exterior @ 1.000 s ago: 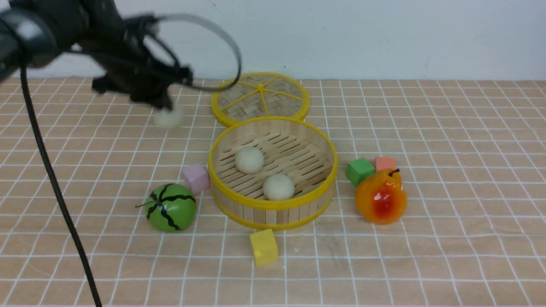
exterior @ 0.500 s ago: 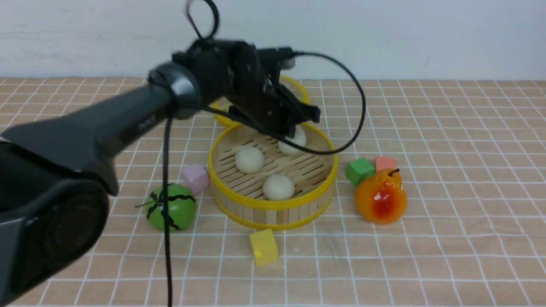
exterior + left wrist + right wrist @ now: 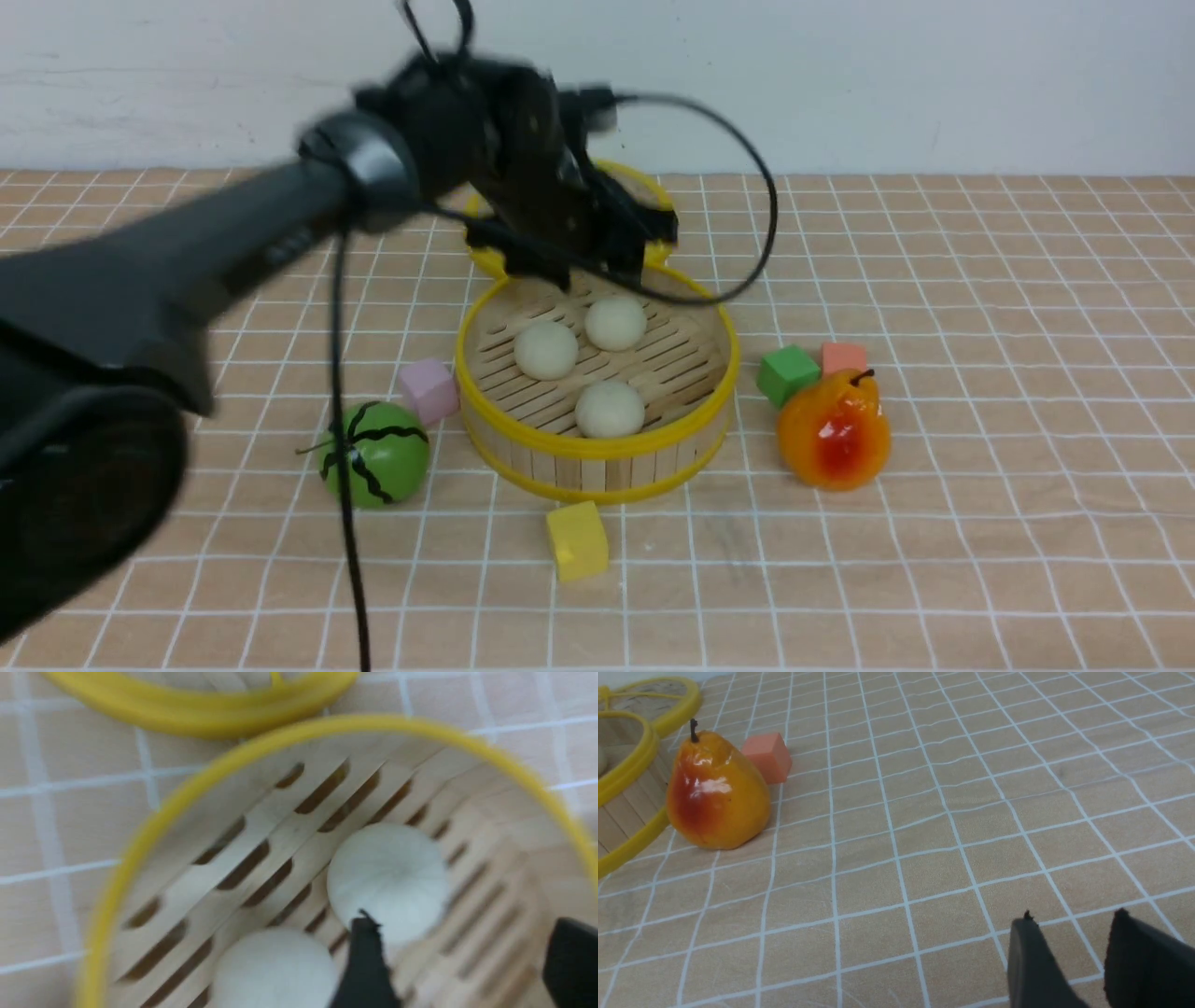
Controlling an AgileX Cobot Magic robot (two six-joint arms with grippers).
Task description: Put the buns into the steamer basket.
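Released, third bun (image 3: 615, 323) lies in steamer basket (image 3: 597, 446); left gripper (image 3: 462, 919) gapes (wrist view only), right gripper (image 3: 1073, 914) ajar.

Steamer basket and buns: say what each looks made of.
Steamer basket: likely bamboo or pale wood, matte slatted floor and wall; yellow rims, perhaps plastic or paint. Buns: smooth, matte cream-white balls, perhaps foam or clay; the look leaves it open.

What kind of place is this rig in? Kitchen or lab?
Probably a lab tabletop staged for manipulation, not a kitchen: a grid-patterned tablecloth against a bare wall, with toy props (watermelon ball, pear, yellow cube) around a steamer basket.
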